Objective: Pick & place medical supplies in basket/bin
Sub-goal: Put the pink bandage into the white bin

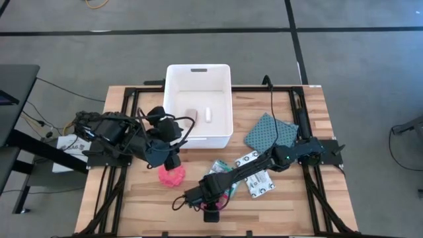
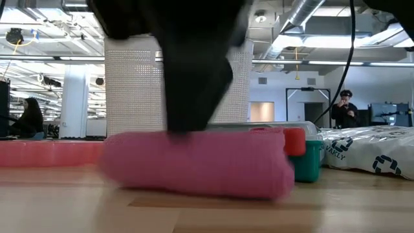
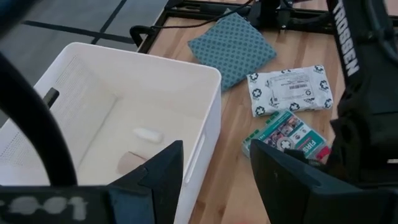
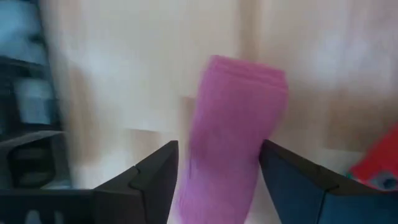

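A magenta roll [image 4: 233, 124] lies on the table near its front edge, also visible in the low view as the magenta roll [image 2: 194, 165]. My right gripper [image 4: 217, 149] points down over it, open, with one finger on either side of the roll. My left gripper [image 3: 214, 152] hangs open and empty above the near left corner of the white bin [image 1: 173, 99]. A beige roll [image 1: 191, 114] and a white tube [image 1: 207, 115] lie on the bin's floor. A pink spiky disc [image 1: 172, 175] sits on the table under my left arm.
A teal-green packet [image 3: 287, 132] and a white patterned pouch [image 3: 289, 90] lie right of the bin. A teal dotted cloth [image 1: 271, 134] lies farther right. People stand in the room beyond the table.
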